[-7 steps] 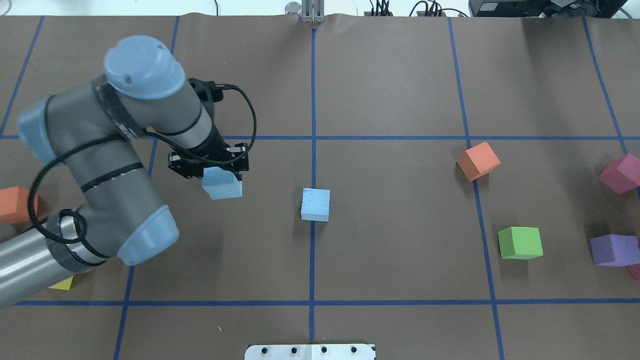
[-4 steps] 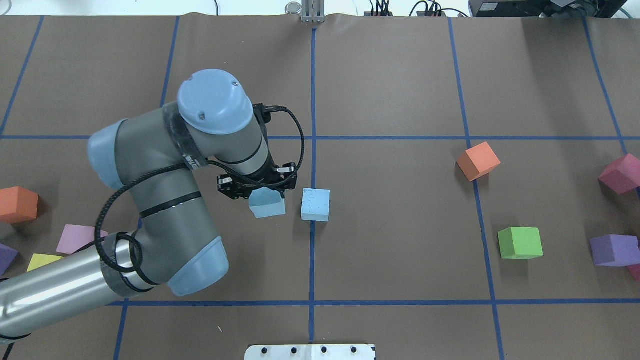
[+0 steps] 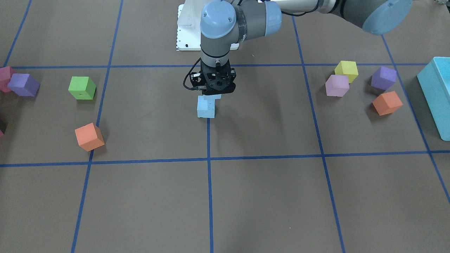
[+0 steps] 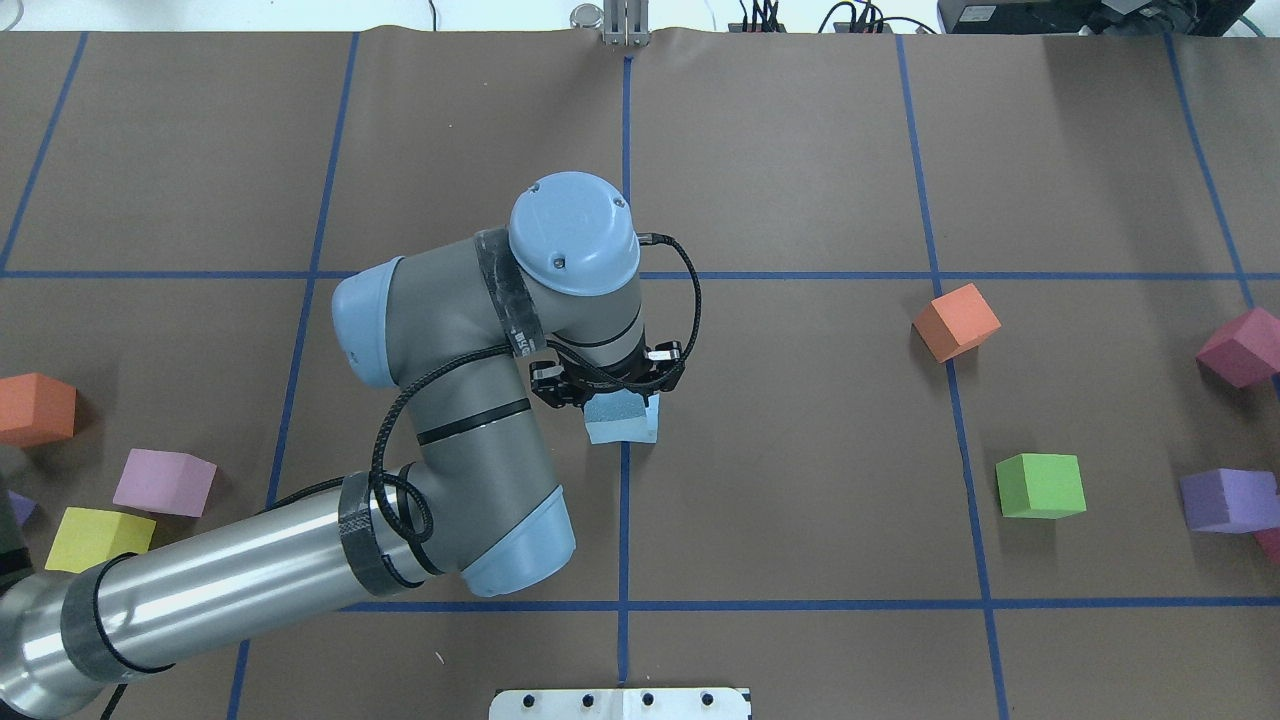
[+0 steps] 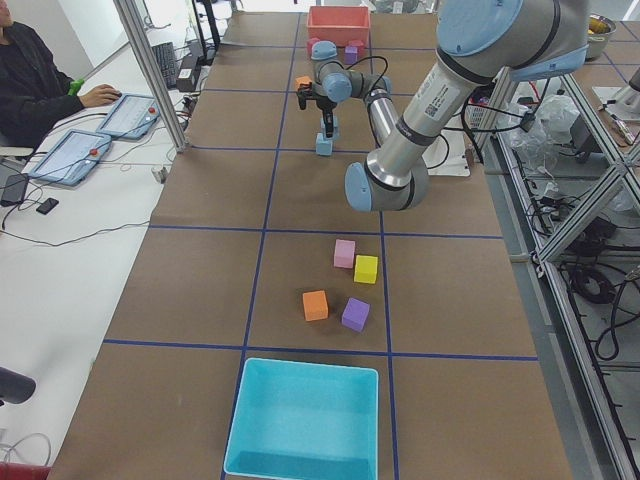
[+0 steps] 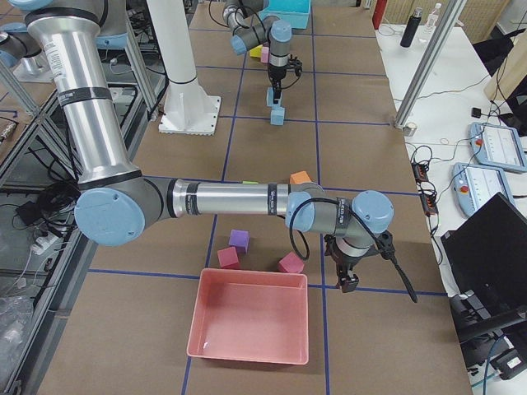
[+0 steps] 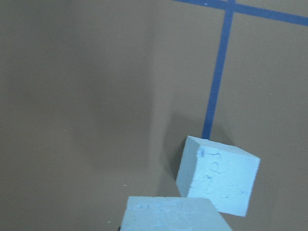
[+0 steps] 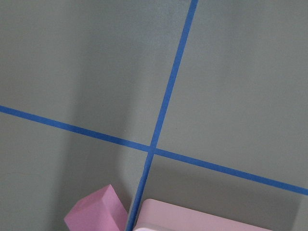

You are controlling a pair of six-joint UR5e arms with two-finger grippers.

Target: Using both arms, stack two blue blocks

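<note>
My left gripper (image 4: 610, 385) is shut on a pale blue block (image 4: 615, 425) and holds it over the table's centre. The other blue block (image 3: 206, 107) stands on the brown table on the blue centre line. The held block (image 3: 214, 96) hangs just above it, a little offset. The left wrist view shows the held block (image 7: 171, 214) at the bottom edge and the standing block (image 7: 219, 180) below it to the right. My right gripper (image 6: 347, 280) shows only in the exterior right view, low over the table near a pink bin; I cannot tell whether it is open or shut.
On the right are an orange cube (image 4: 955, 320), a green cube (image 4: 1040, 485), a purple cube (image 4: 1228, 500) and a magenta cube (image 4: 1240, 345). On the left are orange (image 4: 35, 408), pink (image 4: 163, 482) and yellow (image 4: 95, 535) cubes. A turquoise bin (image 3: 436, 91) and a pink bin (image 6: 247, 325) stand at the table's ends.
My left arm has carried the blue block to the right, from left of the standing block to over it. The standing block has not moved.
</note>
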